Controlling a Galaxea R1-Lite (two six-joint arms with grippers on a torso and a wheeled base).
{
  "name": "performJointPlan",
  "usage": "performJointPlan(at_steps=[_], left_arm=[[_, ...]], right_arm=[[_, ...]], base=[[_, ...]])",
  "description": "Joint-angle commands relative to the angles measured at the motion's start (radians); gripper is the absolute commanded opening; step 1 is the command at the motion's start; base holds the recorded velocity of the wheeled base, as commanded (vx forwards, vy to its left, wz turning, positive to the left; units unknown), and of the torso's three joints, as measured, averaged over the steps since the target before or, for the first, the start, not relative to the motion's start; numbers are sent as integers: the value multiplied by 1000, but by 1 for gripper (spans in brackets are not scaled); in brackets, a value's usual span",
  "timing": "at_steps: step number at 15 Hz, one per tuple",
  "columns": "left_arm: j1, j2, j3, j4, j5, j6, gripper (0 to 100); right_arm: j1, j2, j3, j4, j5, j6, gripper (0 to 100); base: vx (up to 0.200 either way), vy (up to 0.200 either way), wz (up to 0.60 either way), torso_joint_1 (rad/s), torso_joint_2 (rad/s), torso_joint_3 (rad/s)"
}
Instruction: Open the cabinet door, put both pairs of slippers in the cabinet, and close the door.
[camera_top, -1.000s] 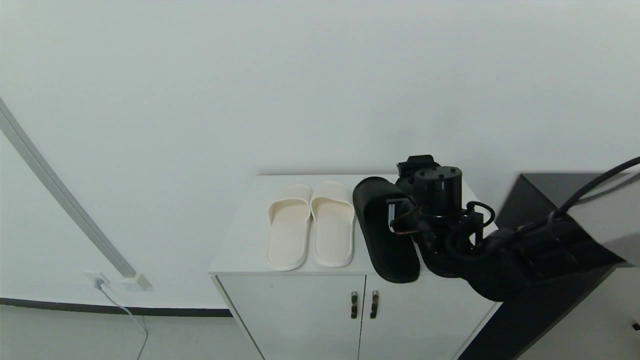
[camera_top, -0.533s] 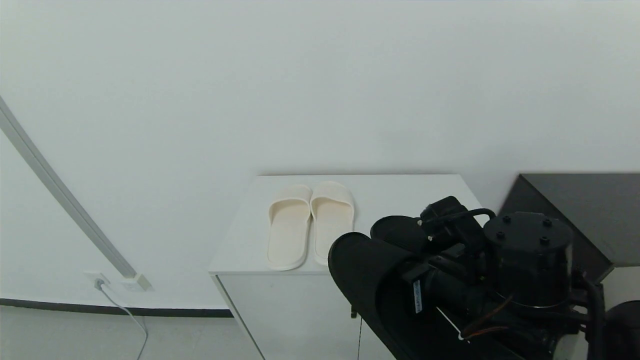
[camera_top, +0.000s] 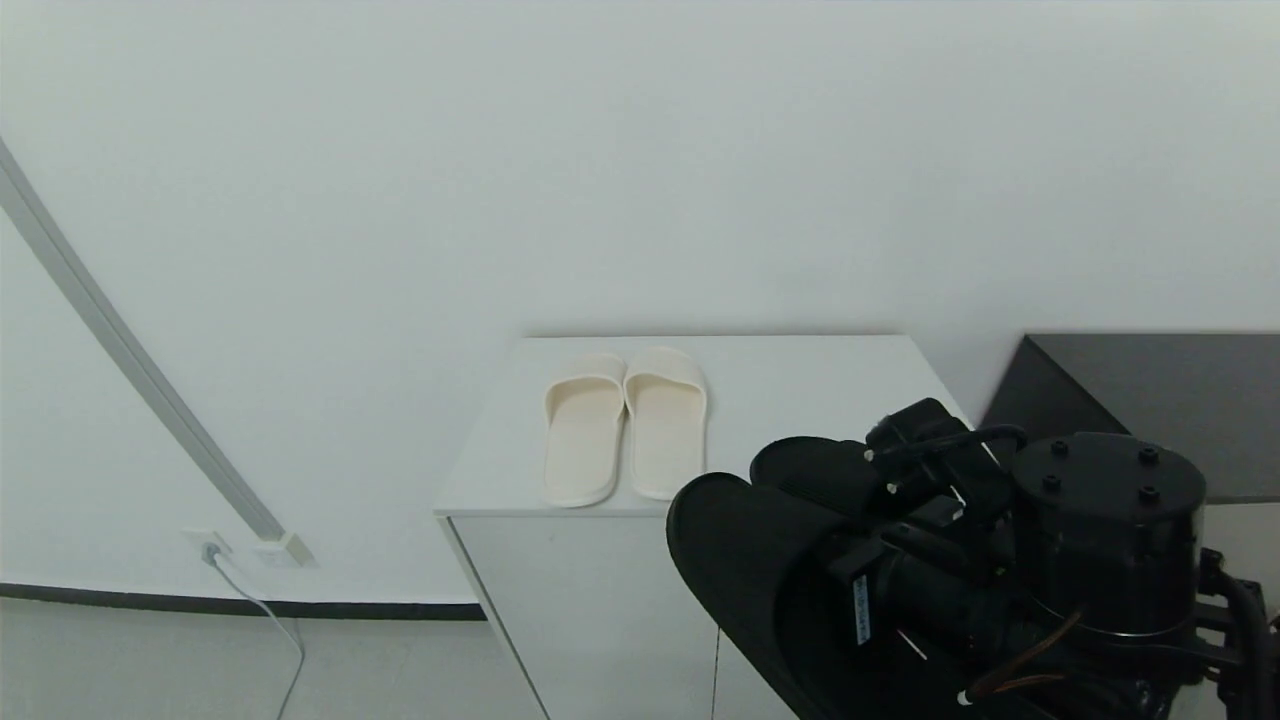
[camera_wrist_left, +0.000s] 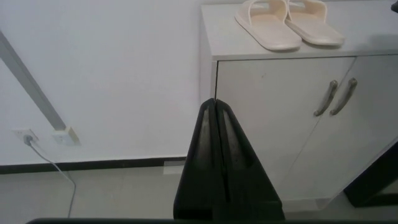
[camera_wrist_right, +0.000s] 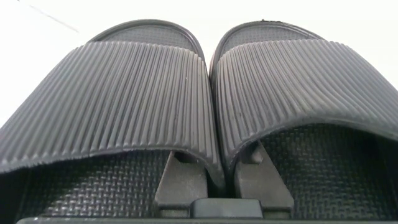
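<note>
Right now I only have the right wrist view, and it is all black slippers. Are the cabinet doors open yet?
Observer: No. Both cabinet doors are shut, with their handles side by side at the middle seam.
Operator: The right gripper is full with the black slippers. Is the left free to open?
Observer: The left gripper is shut and holds nothing. It sits short of the doors, off to the side of the handles.
</note>
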Motion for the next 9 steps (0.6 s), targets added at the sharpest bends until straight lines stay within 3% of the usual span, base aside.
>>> performJointPlan(at_steps=[1,3,9], left_arm=[[0,1,2,0,0,0,0],[0,1,0,0,0,0,0],[0,1,0,0,0,0,0]], right_arm=[[-1,-4,6,0,-1,0,0],[-4,-4,7,-3,-1,1,0],[-22,-19,27,-2,47,1,0]], base=[[-200,0,0,-7,-7,2],[-200,0,0,-2,2,-2],[0,0,0,0,0,0]])
